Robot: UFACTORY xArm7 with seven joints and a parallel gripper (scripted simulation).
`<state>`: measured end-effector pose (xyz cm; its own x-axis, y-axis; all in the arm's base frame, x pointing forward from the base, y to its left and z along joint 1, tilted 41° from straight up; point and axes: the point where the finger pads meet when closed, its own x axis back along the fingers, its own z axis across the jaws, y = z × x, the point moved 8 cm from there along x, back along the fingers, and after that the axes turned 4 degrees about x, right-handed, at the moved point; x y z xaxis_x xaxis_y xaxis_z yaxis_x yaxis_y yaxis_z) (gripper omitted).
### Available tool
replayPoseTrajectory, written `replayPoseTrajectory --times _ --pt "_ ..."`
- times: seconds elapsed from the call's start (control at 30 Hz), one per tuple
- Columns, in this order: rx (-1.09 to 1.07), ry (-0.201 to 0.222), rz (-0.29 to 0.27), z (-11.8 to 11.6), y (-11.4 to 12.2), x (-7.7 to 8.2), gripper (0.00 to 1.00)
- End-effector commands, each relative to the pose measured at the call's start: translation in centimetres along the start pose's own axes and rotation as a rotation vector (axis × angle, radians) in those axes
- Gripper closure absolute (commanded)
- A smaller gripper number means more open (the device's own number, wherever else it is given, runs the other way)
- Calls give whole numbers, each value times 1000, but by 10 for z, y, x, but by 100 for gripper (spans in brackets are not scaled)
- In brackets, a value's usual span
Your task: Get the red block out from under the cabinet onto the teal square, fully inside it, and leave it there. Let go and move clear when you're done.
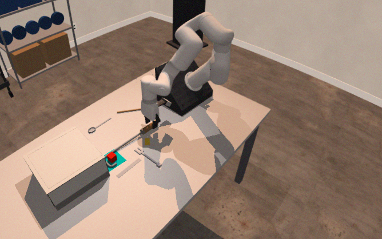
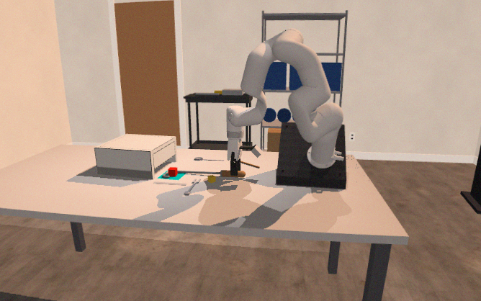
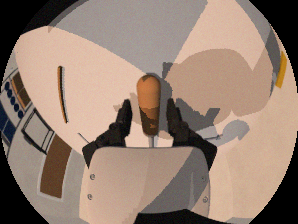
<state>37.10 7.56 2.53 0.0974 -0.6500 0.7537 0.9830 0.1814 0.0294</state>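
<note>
I see the fingers spread to either side of the wooden handle [image 3: 148, 99] with a gap on both sides, so they are released and grip nothing. In the top view they [image 1: 151, 119] hang just above that handle [image 1: 146, 127], which lies on the bench [image 1: 200, 171].

From the handle a thin metal shaft [image 1: 127, 141] runs toward the lower left and ends in a curved hook [image 1: 111, 163] at the teal square [image 1: 121, 159]. The red block [image 1: 111, 156] sits on the teal square, cupped by the hook, and it looks to be inside the square's edges. From the side I see the same: red block [image 2: 173, 171] on the teal patch [image 2: 178, 176], just right of the cabinet [image 2: 135, 155] and out from under it.

The cabinet [image 1: 64, 160] stands left of the square, its near corner just beside it. A small yellow block [image 1: 147, 141] lies near the handle. A grey wrench [image 1: 148, 157] and a flat pale strip [image 1: 128, 167] lie on the near side of the shaft. On the far side I see a loop-ended tool [image 1: 98, 126] and a wooden stick [image 1: 128, 110]. The arm [image 1: 188, 54] rises from a black base [image 1: 200, 97] at the far right of the bench.
</note>
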Motion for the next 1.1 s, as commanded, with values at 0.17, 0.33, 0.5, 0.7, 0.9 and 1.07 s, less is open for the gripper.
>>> replayPoseTrajectory --times 0.17,0.33,0.5,0.7,0.9,1.07 --pt "-1 -2 -3 -1 1 24 43" --pt "-1 -2 -3 -1 1 47 43" --pt "-1 -2 -3 -1 1 72 43" --pt "-1 -2 -3 -1 1 92 43" --pt "-1 -2 -3 -1 1 118 43" --pt "-1 -2 -3 0 0 134 43"
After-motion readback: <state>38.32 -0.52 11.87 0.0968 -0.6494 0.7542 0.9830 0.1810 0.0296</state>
